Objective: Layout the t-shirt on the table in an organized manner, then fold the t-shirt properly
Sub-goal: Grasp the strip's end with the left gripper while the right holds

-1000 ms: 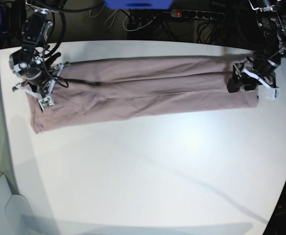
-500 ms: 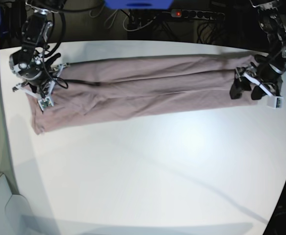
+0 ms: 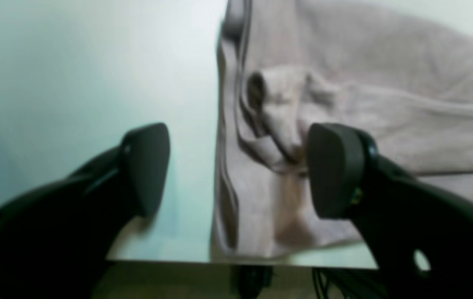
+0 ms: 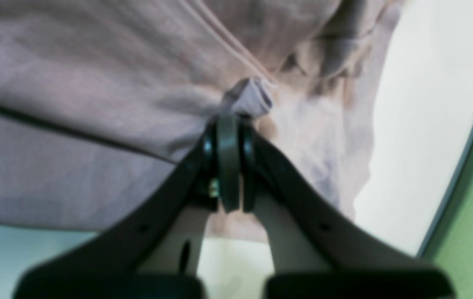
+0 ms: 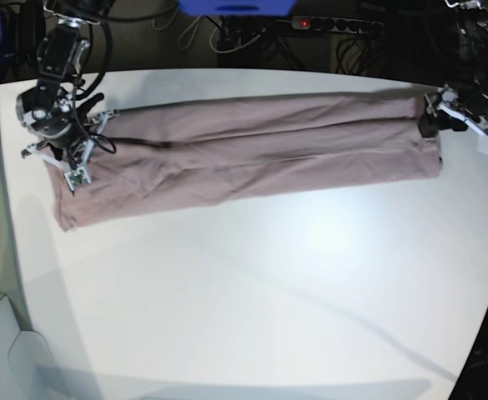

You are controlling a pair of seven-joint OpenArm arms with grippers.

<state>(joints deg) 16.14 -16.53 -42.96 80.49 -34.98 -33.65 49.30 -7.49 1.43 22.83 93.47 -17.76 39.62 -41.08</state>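
1. Your left gripper [image 3: 238, 170] is spread wide at one end of the t-shirt [image 5: 260, 171]. One finger is over the cloth and the other over bare worktop [image 5: 252, 283], with the shirt's side edge between them.
2. Your right gripper [image 4: 234, 120] is pressed together at the shirt's other end, pinching a small tuck of cloth that pokes out just ahead of its tips.
3. The shirt lies as a long, creased strip stretching from one gripper to the other, so the fold looks part done.
4. If you lower the left gripper straight down and close it, it may scoop up several layers, since the rumpled fold [image 3: 278, 108] sits right beside its inner finger. That would drag the strip out of line.
5. Close it too high and you could miss the cloth altogether; I can't tell whether its fingers touch the shirt.
6. Pull the left end outward while the right pinch holds, and that small tuck could slip free or the strip could skew.
7. Lift the right without easing its grip and the layers beneath may come up too.
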